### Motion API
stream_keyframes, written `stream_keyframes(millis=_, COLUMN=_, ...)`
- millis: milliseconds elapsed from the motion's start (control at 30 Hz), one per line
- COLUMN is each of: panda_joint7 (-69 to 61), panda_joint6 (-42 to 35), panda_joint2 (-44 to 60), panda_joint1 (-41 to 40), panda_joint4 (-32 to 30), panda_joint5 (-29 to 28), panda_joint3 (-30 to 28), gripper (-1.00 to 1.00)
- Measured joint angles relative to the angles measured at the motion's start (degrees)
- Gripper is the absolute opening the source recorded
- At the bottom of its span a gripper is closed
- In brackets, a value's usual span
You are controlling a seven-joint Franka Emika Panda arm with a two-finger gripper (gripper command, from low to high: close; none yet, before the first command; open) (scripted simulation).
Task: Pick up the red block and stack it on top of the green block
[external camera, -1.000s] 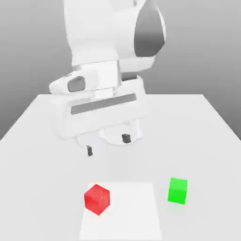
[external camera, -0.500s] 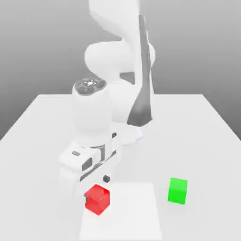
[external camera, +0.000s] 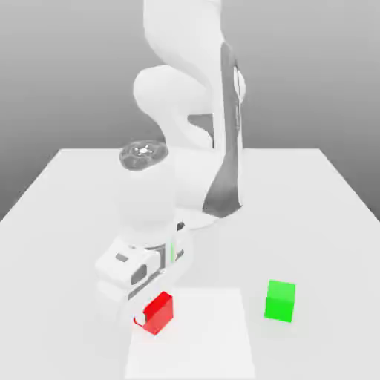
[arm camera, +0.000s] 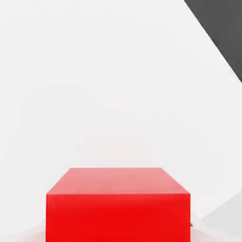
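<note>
Red block (external camera: 160,313) low on the white table (external camera: 319,200), toward the near edge in the exterior view, on the exterior view's left corner of a paler square patch (external camera: 211,338). At table level as far as can be told. A cube, so no long axis to name: all edges alike, top face level. Set askew to the table's edges in the exterior view, with one upright edge rather than a flat face turned toward the camera. Upper left part covered by the white hand above it.

Seen from the hand view, the same red block (arm camera: 118,208) stands square-on and close, the top face flat to the lens and a side face running straight away from it down to the white table (arm camera: 94,85).

Gripper (external camera: 152,307) down at the block, hand pointing at the table, jaws pinched in on the red block. One pale fingertip (external camera: 139,320) pressed to the block's side on the exterior view's left; the other hidden behind the cube. White arm (external camera: 193,82) rising behind, bent forward over the hand.

Green block (external camera: 280,300) well apart from the red one, toward the exterior view's right, just beyond the patch's edge. Upright on the table, nearly face-on to the camera, top bare, nothing touching it.
</note>
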Motion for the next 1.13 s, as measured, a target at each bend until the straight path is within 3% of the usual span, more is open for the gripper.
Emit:
stream_keyframes(millis=167, panda_joint7=5.22, panda_joint6=-4.92, panda_joint2=-6.26, panda_joint1=1.40, panda_joint4=-1.26, panda_joint5=-6.99, panda_joint3=-3.06, gripper=-1.00)
stream_keyframes(millis=667, panda_joint7=2.71, panda_joint6=-11.91, panda_joint2=-16.10, panda_joint1=22.07, panda_joint4=-4.00, panda_joint5=-12.80, panda_joint3=7.75, gripper=-1.00)
stream_keyframes(millis=1033, panda_joint7=-1.63, panda_joint6=-0.97, panda_joint2=-4.81, panda_joint1=24.05, panda_joint4=-3.61, panda_joint5=-7.57, panda_joint3=9.59, gripper=-1.00)
stream_keyframes(millis=1067, panda_joint7=-1.87, panda_joint6=0.00, panda_joint2=-3.80, panda_joint1=23.93, panda_joint4=-3.63, panda_joint5=-7.22, panda_joint3=9.75, gripper=1.00)
stream_keyframes(millis=1133, panda_joint7=-1.87, panda_joint6=0.00, panda_joint2=-3.80, panda_joint1=23.93, panda_joint4=-3.63, panda_joint5=-7.22, panda_joint3=9.75, gripper=1.00)
